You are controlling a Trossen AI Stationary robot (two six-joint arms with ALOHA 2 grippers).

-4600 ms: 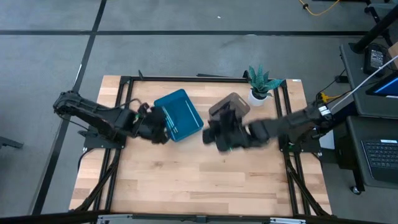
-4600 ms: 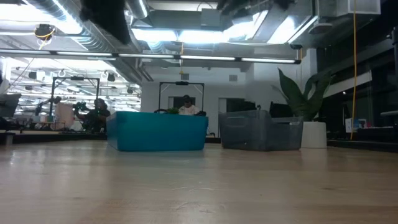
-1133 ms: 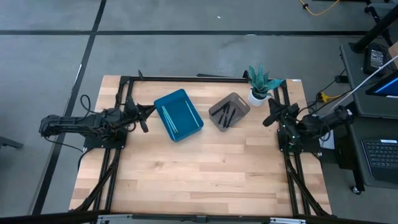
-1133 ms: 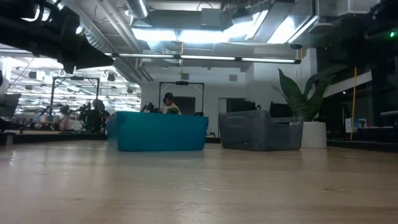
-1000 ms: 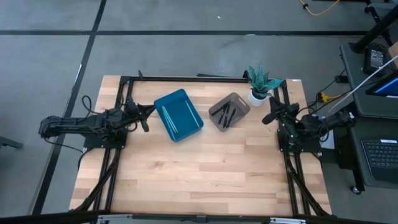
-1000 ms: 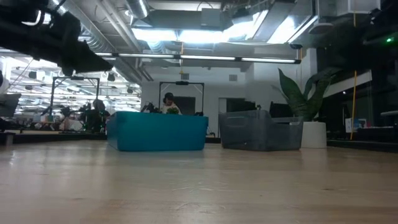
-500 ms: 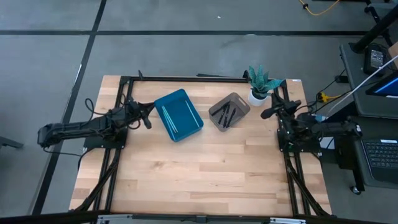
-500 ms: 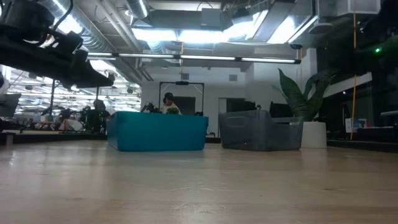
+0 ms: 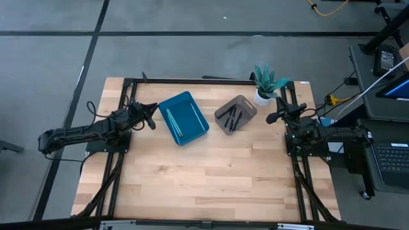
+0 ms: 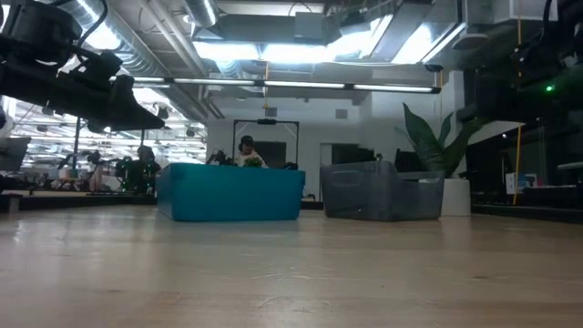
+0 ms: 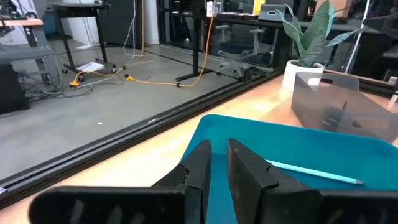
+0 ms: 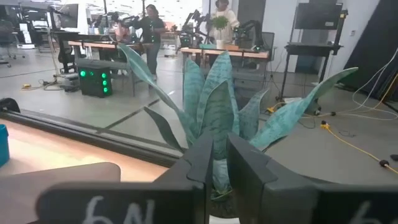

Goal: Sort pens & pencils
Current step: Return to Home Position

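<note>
A blue tray (image 9: 183,118) stands on the table's far middle part, with slim light blue sticks (image 9: 177,122) lying flat on its floor. One of these sticks (image 11: 314,172) shows in the left wrist view. Beside it, a grey tray (image 9: 234,113) holds thicker black sticks (image 9: 231,119) lying on its floor. My left gripper (image 9: 151,115) hovers, shut and empty, just left of the blue tray (image 11: 298,149). My right gripper (image 9: 271,118), shut and empty, hangs right of the grey tray, facing the potted plant (image 12: 217,106).
A potted plant (image 9: 265,86) in a white pot stands at the table's far right, close to my right gripper. The light wooden table top (image 9: 204,172) stretches toward the near edge. Dark frame rails (image 9: 118,166) run along both sides. People show far off in the room (image 10: 246,150).
My left arm has sunk lower beside the blue tray, its gripper staying near the tray's left side. My right arm has folded back toward its base at the table's right edge. The trays and the sticks have kept still.
</note>
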